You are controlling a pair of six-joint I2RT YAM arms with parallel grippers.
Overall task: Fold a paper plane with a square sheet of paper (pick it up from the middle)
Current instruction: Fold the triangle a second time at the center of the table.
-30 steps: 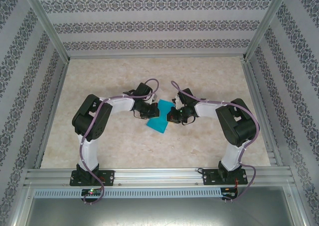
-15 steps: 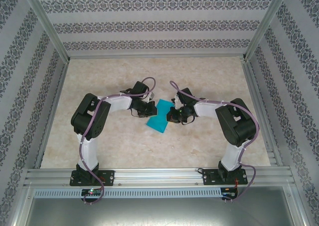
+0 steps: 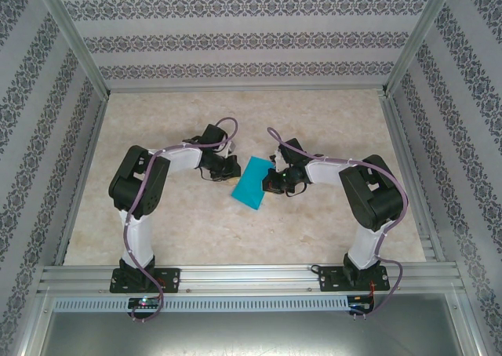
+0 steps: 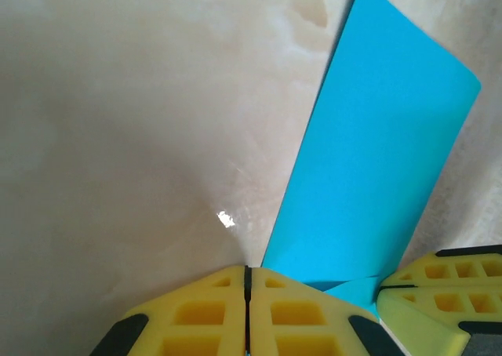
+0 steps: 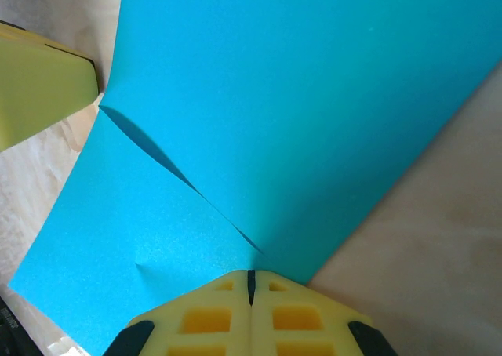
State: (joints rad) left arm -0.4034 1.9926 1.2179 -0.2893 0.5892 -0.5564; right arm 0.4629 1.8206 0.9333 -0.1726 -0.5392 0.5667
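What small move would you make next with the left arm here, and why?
Probably move the shut left gripper onto the teal-blue sheet of paper and press its loose fold flat. The right gripper is shut on the sheet's edge, the upper layer bows up off the lower one, and the left gripper sits beside the sheet holding nothing.

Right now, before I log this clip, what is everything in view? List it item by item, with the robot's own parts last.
sheet of paper: one, teal-blue, partly folded, mid-table between the grippers
table: one, beige marbled, under the arms
walls: three, white with grey patterned stripes, around the table
frame rail: one, silver metal, along the near edge at the arm bases
left arm: one, black and white, near left
right arm: one, black and white, near right
left gripper: one, yellow fingers, shut, beside the sheet, not holding it
right gripper: one, yellow fingers, shut on the sheet's edge
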